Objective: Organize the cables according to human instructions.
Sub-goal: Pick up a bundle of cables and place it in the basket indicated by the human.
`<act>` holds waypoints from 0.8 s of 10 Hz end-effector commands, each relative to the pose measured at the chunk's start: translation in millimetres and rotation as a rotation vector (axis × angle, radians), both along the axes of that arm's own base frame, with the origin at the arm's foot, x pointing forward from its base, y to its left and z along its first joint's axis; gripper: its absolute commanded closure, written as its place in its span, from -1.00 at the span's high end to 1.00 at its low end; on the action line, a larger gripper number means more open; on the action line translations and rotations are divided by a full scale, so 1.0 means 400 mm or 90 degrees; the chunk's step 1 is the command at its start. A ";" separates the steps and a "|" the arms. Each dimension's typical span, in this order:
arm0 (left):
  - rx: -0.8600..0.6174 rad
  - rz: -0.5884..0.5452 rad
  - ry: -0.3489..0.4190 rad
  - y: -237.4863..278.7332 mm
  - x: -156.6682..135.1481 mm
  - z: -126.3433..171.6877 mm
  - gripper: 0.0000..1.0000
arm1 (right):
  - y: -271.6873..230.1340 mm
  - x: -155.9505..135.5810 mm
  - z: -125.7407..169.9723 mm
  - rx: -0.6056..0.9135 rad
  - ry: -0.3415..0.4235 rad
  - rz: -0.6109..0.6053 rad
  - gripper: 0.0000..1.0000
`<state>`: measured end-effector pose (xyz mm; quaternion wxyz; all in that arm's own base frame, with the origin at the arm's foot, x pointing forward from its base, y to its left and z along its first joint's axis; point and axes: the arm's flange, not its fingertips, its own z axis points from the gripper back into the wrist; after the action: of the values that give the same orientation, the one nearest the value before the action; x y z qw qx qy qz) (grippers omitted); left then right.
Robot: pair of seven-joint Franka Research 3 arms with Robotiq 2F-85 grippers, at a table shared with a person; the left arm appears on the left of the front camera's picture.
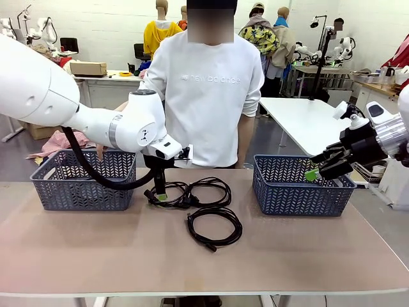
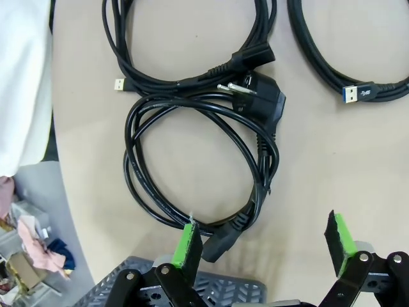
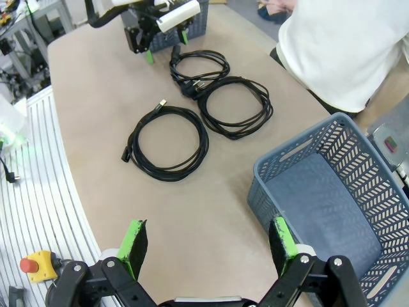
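Tabletop (image 1: 96, 249) holds coiled cables (image 2: 263, 101); person's sweatshirt (image 1: 204, 109) beyond reads "new balance".

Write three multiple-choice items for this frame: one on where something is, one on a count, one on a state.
1. The left pincer stands over: A the right basket; B the coil with the two-pin plug; C bare table.
2. Cable coils on the tabletop: A two; B three; C five.
3. The right pincer is: A open, empty; B shut on a cable; C shut on a basket rim.
Answers: B, that coil's end lies between its pads; B, three separate coils lie there; A, its jaws stand apart with nothing between.
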<state>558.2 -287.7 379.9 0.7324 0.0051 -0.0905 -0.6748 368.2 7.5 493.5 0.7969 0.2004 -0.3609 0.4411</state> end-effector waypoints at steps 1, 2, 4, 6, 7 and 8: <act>0.003 0.002 -0.005 0.003 -0.004 0.003 1.00 | -0.002 0.006 -0.001 0.013 -0.014 0.012 1.00; 0.003 0.002 -0.005 0.003 -0.004 0.003 1.00 | -0.002 0.006 -0.001 0.013 -0.014 0.012 1.00; -0.002 -0.003 0.000 -0.006 -0.003 0.001 1.00 | -0.002 0.006 -0.001 0.013 -0.014 0.012 1.00; 0.008 -0.040 0.007 -0.004 0.011 -0.023 1.00 | -0.002 0.006 -0.001 0.013 -0.014 0.012 1.00; 0.014 -0.058 0.013 -0.006 0.020 -0.038 1.00 | -0.002 0.006 -0.001 0.013 -0.014 0.012 1.00; 0.028 -0.080 0.016 -0.012 0.029 -0.054 1.00 | -0.002 0.006 -0.001 0.013 -0.014 0.012 1.00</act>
<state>560.3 -293.1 358.3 0.7075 -0.0004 -0.0764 -0.7025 368.2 7.4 493.5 0.7969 0.2004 -0.3610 0.4410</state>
